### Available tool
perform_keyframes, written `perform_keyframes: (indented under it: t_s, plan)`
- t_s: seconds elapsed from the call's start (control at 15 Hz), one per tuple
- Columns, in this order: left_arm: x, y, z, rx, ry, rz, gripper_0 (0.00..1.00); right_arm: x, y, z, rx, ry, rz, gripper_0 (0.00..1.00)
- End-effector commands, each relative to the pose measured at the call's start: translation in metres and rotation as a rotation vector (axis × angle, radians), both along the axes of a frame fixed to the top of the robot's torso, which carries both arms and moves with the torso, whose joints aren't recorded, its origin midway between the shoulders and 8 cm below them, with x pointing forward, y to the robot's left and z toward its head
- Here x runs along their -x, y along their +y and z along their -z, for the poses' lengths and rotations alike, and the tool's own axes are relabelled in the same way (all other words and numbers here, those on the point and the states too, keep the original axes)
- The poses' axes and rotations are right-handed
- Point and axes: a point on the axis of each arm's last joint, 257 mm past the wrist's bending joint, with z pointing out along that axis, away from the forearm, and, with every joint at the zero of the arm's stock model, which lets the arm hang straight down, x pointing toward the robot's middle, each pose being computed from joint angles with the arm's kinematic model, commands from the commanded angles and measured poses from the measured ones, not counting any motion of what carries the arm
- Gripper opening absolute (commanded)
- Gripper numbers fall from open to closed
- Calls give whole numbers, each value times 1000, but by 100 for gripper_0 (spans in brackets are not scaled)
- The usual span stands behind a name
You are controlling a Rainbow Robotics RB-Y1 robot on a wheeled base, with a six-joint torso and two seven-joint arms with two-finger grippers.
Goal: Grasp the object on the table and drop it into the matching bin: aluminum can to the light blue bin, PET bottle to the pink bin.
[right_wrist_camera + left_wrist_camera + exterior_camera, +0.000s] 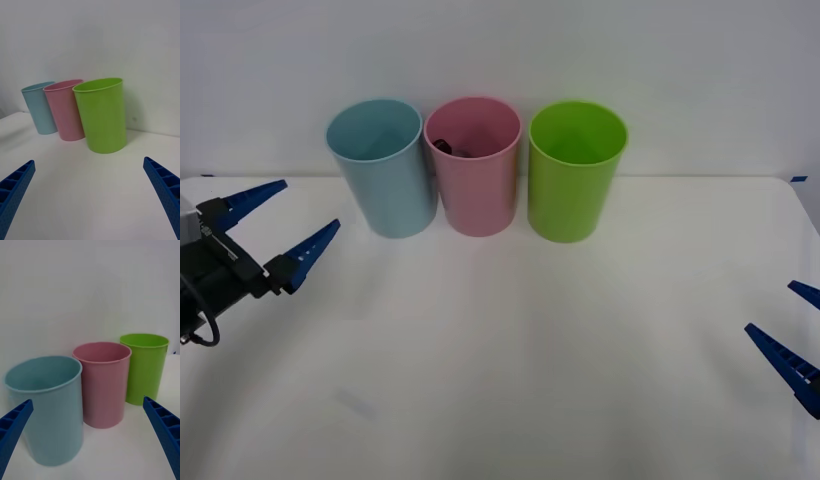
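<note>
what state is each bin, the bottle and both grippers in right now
blue bin: upright, nothing seen inside
pink bin: upright, bottle inside
bottle: in the pink bin, mostly hidden
green bin: upright, nothing seen inside
left gripper: fingers open, holding nothing
right gripper: fingers open, holding nothing

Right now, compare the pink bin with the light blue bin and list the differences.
The pink bin stands mid-row; the light blue bin is at the robot's left end, nearest the open left gripper. Something dark lies inside the pink bin; the blue bin looks empty. Both stand upright on the table, same tapered shape.
</note>
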Motion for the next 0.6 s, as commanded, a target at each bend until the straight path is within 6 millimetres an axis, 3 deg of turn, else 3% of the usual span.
perform_keyframes:
  t_s: [0.07, 0.6]
  plan:
    - [26, 5, 29, -53, 46, 34, 100, 0, 0, 0, 0, 0, 0, 100]
    - [84, 43, 83, -156, 166, 94, 100, 0, 0, 0, 0, 0, 0, 100]
